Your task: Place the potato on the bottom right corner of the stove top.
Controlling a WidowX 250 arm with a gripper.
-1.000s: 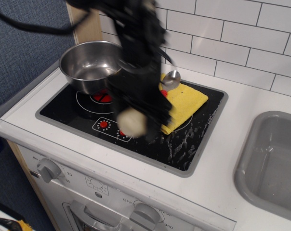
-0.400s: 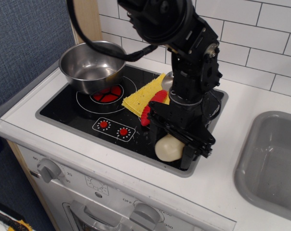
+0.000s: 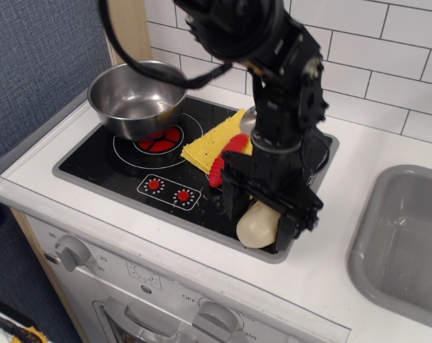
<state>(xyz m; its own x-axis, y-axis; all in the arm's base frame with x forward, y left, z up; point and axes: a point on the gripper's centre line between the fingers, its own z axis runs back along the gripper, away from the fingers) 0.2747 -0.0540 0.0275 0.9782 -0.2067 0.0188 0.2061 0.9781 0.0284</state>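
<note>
The pale cream potato point(image 3: 257, 225) sits low between my gripper's point(image 3: 262, 223) black fingers at the front right corner of the black stove top point(image 3: 109, 163). The fingers are closed on it, one on each side. It is at or just above the glass near the grey rim; I cannot tell whether it touches. The arm rises from the gripper toward the top of the view and hides the stove's back right part.
A steel bowl point(image 3: 136, 96) stands on the back left burner. A yellow cloth point(image 3: 214, 141) and a red-handled spoon point(image 3: 224, 158) lie mid-stove. Two red knobs point(image 3: 168, 190) are at the front. A grey sink point(image 3: 407, 239) is at the right.
My gripper carried the potato from the stove's middle to the front right corner, then lowered it slightly. The yellow cloth it had covered now shows.
</note>
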